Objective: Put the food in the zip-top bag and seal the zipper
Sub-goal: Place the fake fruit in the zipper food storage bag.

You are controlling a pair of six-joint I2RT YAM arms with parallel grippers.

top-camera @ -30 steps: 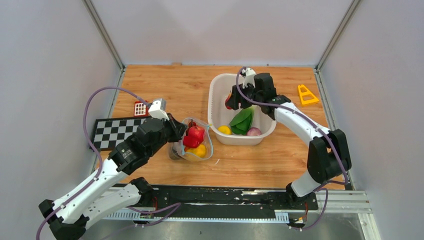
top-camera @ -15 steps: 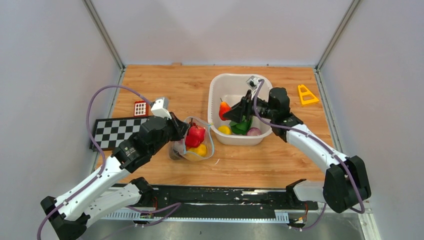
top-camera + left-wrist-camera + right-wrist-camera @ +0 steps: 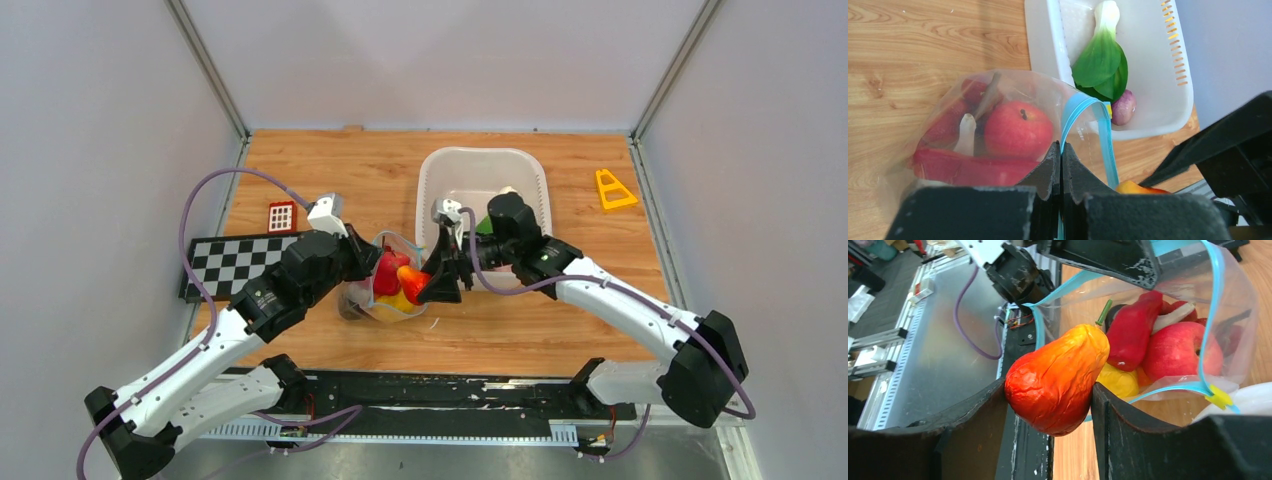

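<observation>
The clear zip-top bag (image 3: pixel 385 290) stands open on the table, its teal zipper (image 3: pixel 1088 107) curving round the mouth. Inside it are a red apple (image 3: pixel 1018 130), a long red piece (image 3: pixel 1133 335) and a yellow lemon (image 3: pixel 1118 382). My left gripper (image 3: pixel 1060 150) is shut on the bag's zipper edge and holds the mouth up; it also shows in the top view (image 3: pixel 358 262). My right gripper (image 3: pixel 1048 402) is shut on an orange-red pear-shaped fruit (image 3: pixel 1058 377) right at the bag's mouth, as the top view (image 3: pixel 412 280) also shows.
The white basket (image 3: pixel 530 170) stands behind the bag and holds a green leafy vegetable (image 3: pixel 1100 60) and a small purple piece (image 3: pixel 1123 107). A checkerboard (image 3: pixel 235 262) and a red-and-white block (image 3: pixel 282 216) lie at the left. A yellow triangle (image 3: pixel 612 190) lies at the back right.
My right gripper has carried the orange-red fruit out of the basket, leftward and nearer, to the bag's mouth. My left gripper has kept its hold on the bag.
</observation>
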